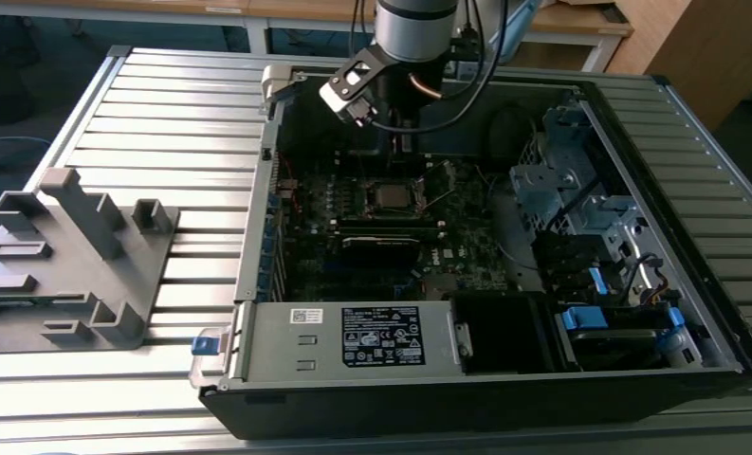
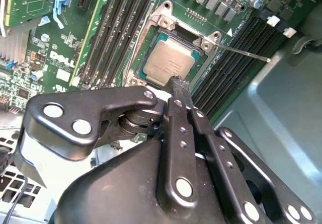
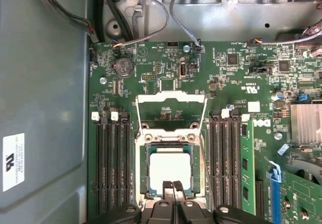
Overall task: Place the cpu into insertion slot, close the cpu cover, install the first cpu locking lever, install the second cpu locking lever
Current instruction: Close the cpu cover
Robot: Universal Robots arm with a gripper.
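The cpu (image 3: 170, 169) (image 2: 171, 60), a square chip with a dull metal top, lies flat in the insertion slot (image 3: 142, 176) on the green board. The cpu cover (image 3: 172, 97), a silvery frame with a window, stands swung open beside the socket, off the chip. A thin locking lever (image 2: 246, 53) sticks out at an angle from the socket's corner. My gripper (image 3: 174, 184) (image 2: 177, 80) is shut with nothing between its fingers, and its tip hovers over one edge of the cpu. In the exterior view the gripper (image 1: 398, 133) hangs inside the open case above the socket (image 1: 391, 196).
Long black memory slots (image 3: 113, 168) flank the socket on both sides. A finned heat sink (image 3: 306, 123) and cables (image 3: 151, 17) lie near. The case holds a grey power supply (image 1: 350, 336) and a drive cage (image 1: 578, 190). A grey fixture (image 1: 72, 265) stands at the exterior view's left.
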